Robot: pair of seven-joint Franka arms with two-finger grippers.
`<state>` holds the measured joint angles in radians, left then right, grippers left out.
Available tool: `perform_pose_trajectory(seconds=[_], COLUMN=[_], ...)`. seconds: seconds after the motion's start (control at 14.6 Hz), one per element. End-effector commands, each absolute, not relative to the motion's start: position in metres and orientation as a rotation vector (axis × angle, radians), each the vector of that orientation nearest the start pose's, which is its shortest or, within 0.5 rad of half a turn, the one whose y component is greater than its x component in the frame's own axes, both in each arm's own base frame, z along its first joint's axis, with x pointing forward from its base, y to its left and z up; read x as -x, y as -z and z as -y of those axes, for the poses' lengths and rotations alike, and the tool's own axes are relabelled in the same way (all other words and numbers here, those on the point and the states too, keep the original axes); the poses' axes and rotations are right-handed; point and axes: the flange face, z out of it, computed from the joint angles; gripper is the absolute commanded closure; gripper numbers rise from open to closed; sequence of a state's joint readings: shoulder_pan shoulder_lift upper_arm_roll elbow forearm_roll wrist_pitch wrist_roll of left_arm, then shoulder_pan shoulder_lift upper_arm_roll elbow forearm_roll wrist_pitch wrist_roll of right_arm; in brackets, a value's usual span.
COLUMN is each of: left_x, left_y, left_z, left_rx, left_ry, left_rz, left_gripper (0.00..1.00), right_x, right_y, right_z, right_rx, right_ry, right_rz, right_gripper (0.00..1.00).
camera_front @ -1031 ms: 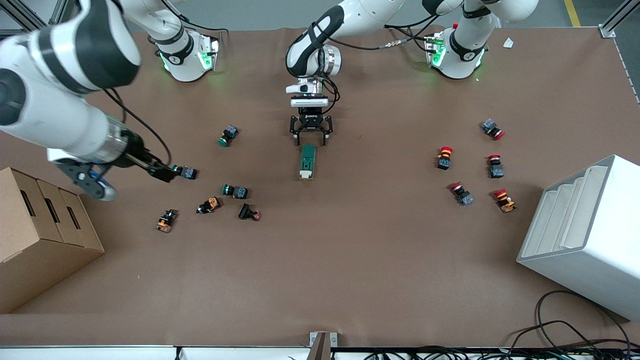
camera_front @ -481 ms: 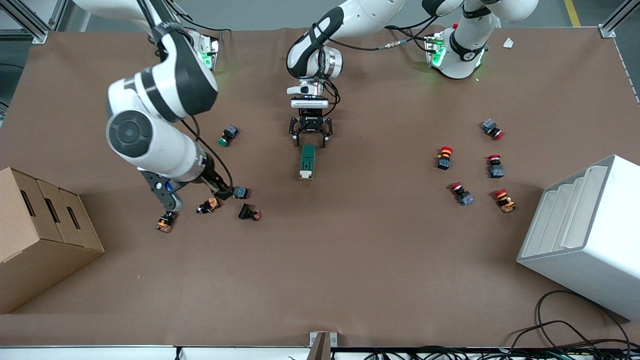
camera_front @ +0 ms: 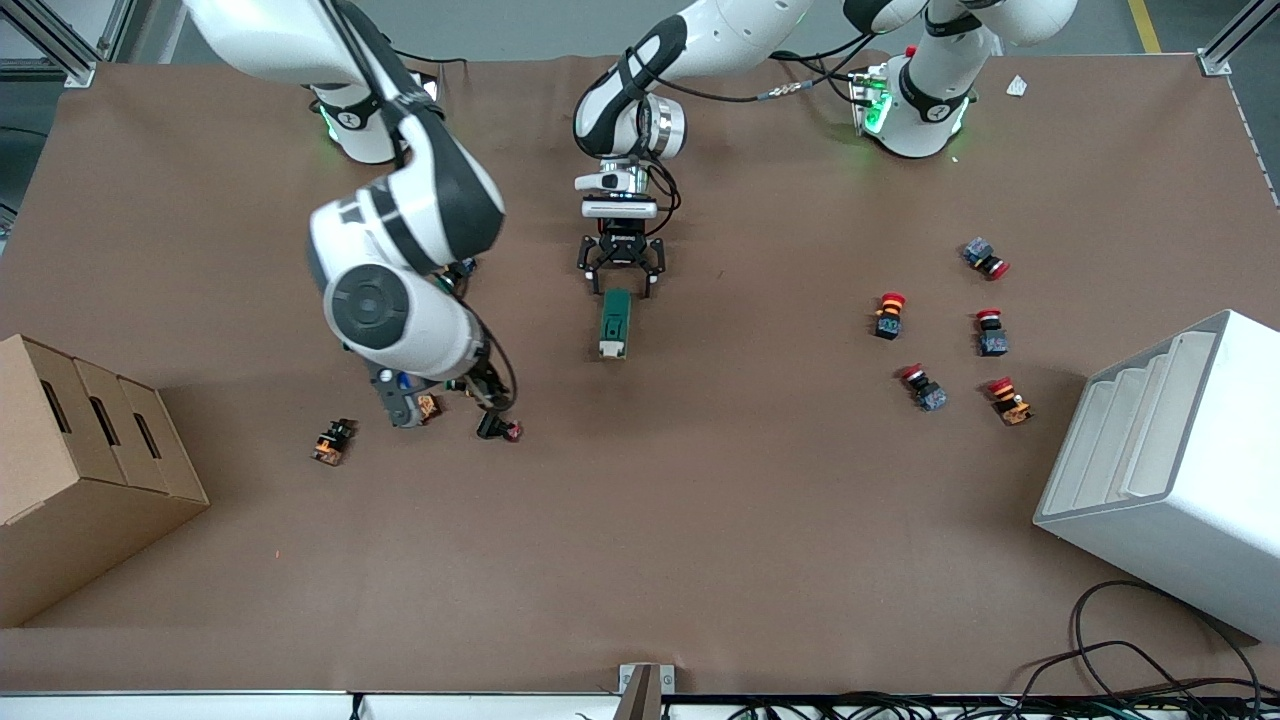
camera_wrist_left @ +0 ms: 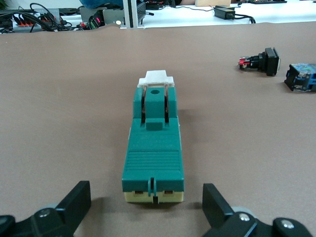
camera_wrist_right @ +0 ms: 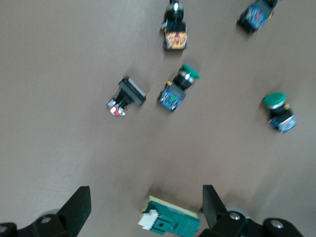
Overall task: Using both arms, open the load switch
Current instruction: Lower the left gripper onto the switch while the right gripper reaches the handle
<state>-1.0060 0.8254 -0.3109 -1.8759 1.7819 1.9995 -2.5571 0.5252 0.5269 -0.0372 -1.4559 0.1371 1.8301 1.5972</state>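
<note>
Load switch (camera_front: 614, 323) lies mid-table, long axis pointing straight away from your left gripper (camera_front: 621, 272), which sits spread at its green end, nearest arm. Right gripper (camera_wrist_right: 143, 210), fingers spread and empty, hangs over the push buttons (camera_front: 498, 427) beside it

Brown table (camera_front: 700, 520), load switch (camera_front: 615, 323), push buttons, cardboard box (camera_front: 80, 470), white bin (camera_front: 1180, 470)

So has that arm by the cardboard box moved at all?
Yes. The right gripper swung away from the cardboard box toward the load switch.
</note>
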Motion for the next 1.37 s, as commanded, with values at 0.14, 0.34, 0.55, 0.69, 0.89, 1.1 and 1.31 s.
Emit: perform_pose_trajectory(seconds=[0.14,0.34,0.55,0.69,0.89,1.1,1.31], left_x=[-0.208,-0.206,-0.206,-0.205,-0.205,-0.204,-0.204], left_y=[-0.054,-0.052,-0.053,-0.052,-0.052,-0.052,-0.053], left_z=[0.554,0.554,0.554,0.554,0.554,0.554,0.554], left_rx=[2.723,2.723,2.727,2.728,2.727,2.731,2.721], left_ry=[1.605,1.602,1.605,1.607,1.609,1.609,1.622], left_rz=[-0.126,-0.13,-0.123,-0.118,-0.117,-0.109,-0.105], left_gripper=[0.01,0.01,0.01,0.01,0.01,0.01,0.01], right_x=[-0.59,-0.582,-0.569,-0.559,-0.538,-0.522,-0.508], right_y=[-0.314,-0.285,-0.265,-0.252,-0.227,-0.211,-0.195], right_z=[-0.384,-0.406,-0.422,-0.433,-0.452,-0.463,-0.467], right_rx=[2.605,2.544,2.523,2.499,2.497,2.513,2.539], right_ry=[-0.249,-0.228,-0.275,-0.336,-0.356,-0.358,-0.371], right_rz=[-1.894,-1.978,-2.033,-2.07,-2.143,-2.186,-2.219], right_gripper=[0.0,0.0,0.0,0.0,0.0,0.0,0.0])
